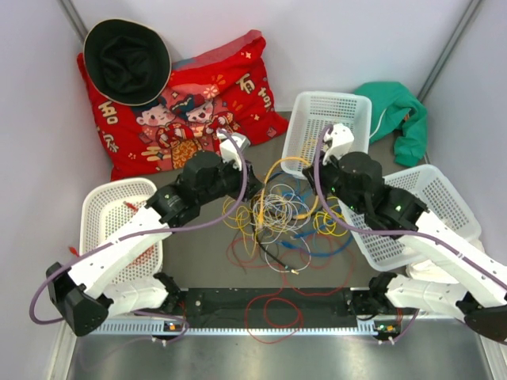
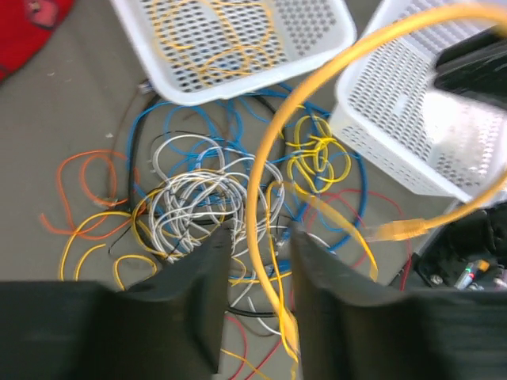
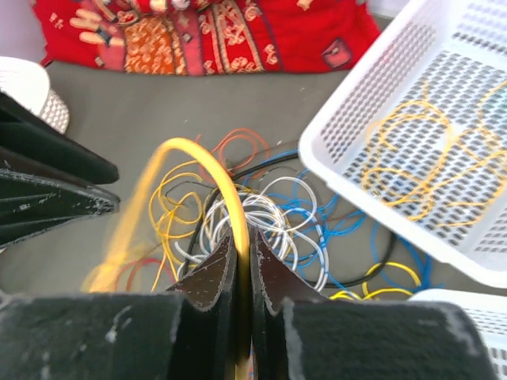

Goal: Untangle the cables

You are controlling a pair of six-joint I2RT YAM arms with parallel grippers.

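The top external camera sits above and behind both arms. It looks down over the whole table (image 1: 198, 269), with the arm bases along the bottom edge and a red cushion (image 1: 198, 95) at the far side. The left wrist camera looks steeply down past the left gripper (image 2: 260, 233). It is close above the tangled cables (image 2: 198, 198) and faces a white basket (image 2: 325, 32). The right wrist camera looks down past the right gripper (image 3: 242, 241), equally close, facing the cushion. All three views share the cable pile. Both wrist views share that basket and a blurred yellow cable (image 3: 214, 162) looping right at the lens.
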